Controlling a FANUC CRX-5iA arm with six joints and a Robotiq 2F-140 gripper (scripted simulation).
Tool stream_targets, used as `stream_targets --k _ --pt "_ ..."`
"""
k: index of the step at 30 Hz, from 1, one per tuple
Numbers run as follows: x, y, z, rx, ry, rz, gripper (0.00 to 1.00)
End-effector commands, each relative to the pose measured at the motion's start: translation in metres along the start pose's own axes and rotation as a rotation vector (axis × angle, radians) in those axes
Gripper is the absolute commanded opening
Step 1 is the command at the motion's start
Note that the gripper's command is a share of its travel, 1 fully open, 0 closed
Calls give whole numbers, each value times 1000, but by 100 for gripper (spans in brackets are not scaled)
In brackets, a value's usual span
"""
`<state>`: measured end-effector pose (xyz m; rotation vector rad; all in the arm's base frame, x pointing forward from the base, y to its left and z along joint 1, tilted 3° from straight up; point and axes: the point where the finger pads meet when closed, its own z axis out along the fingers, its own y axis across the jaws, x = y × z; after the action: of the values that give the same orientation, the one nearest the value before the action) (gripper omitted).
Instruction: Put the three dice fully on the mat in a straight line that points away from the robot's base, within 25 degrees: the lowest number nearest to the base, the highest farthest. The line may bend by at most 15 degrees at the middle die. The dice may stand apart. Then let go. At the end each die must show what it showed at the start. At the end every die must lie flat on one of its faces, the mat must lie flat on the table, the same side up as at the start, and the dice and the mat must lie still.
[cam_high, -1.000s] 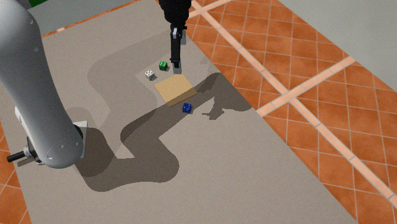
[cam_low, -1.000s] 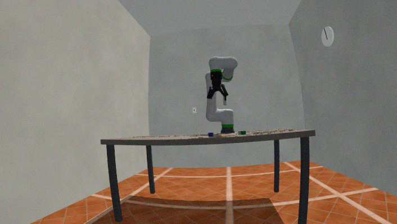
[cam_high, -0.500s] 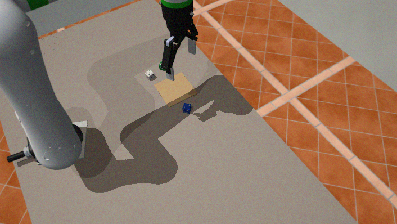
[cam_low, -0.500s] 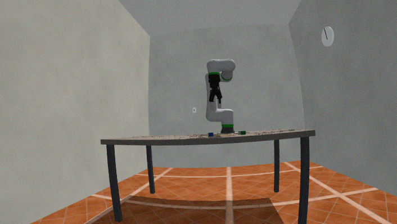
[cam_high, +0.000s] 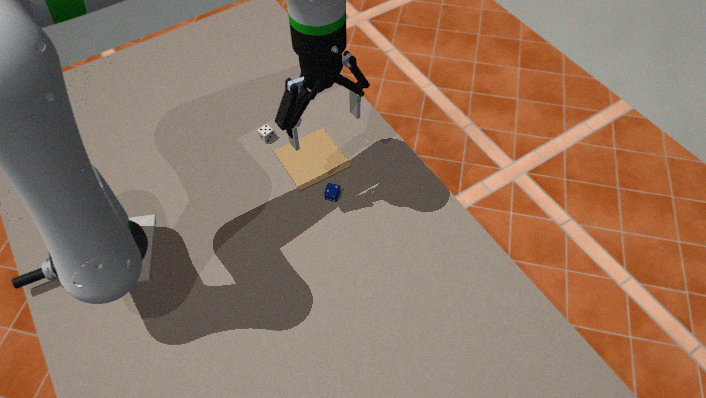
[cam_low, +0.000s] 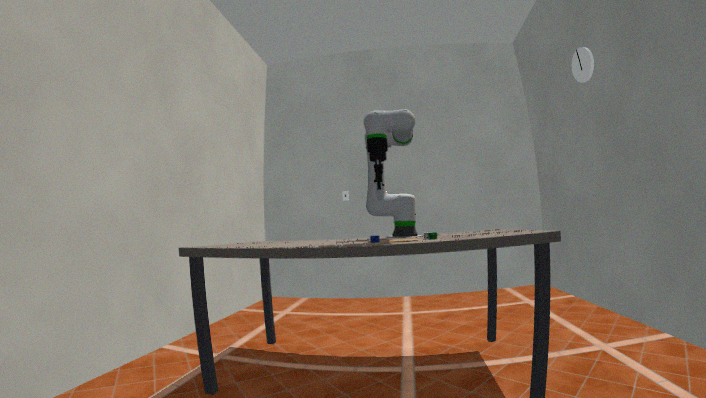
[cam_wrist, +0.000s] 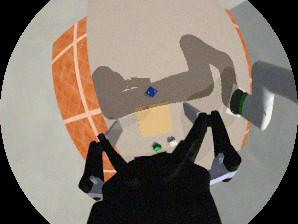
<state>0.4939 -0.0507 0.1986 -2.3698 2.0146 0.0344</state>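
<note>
A: Largest first: the table (cam_high: 400, 300) (cam_low: 320, 250) (cam_wrist: 130, 30). Noted on it?
B: Robot arm (cam_high: 65, 175) (cam_low: 390, 205) (cam_wrist: 272, 87), its base at the table. Arm shadow falls across the tabletop, over the blue die and one edge of the mat.
A: Gripper (cam_high: 325, 132) (cam_low: 379, 188) (cam_wrist: 151, 117)?
B: Raised above the table, fingers wide apart, nothing between them.
A: Mat (cam_high: 312, 157) (cam_low: 403, 240) (cam_wrist: 154, 120)?
B: Tan, flat on the table. All three dice lie off it.
A: Dice, positions?
B: Blue die (cam_high: 332, 192) (cam_low: 375, 239) (cam_wrist: 151, 91): on the table near the mat's shaded edge. White die (cam_high: 266, 133) (cam_wrist: 172, 141): near the mat, on the side away from blue. Green die (cam_low: 431, 235) (cam_wrist: 157, 147): beside the white one, apart from it; hidden in the top view.
A: Numbers?
B: White, top view: five pips on the upper face. Green: too small to read.
</note>
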Motion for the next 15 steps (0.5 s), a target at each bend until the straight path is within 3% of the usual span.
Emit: stream_targets --k 1,7,15 --pt "6 3 8 5 4 174 100" --pt "10 4 13 6 2 280 100" --pt "20 10 27 8 -5 567 100"
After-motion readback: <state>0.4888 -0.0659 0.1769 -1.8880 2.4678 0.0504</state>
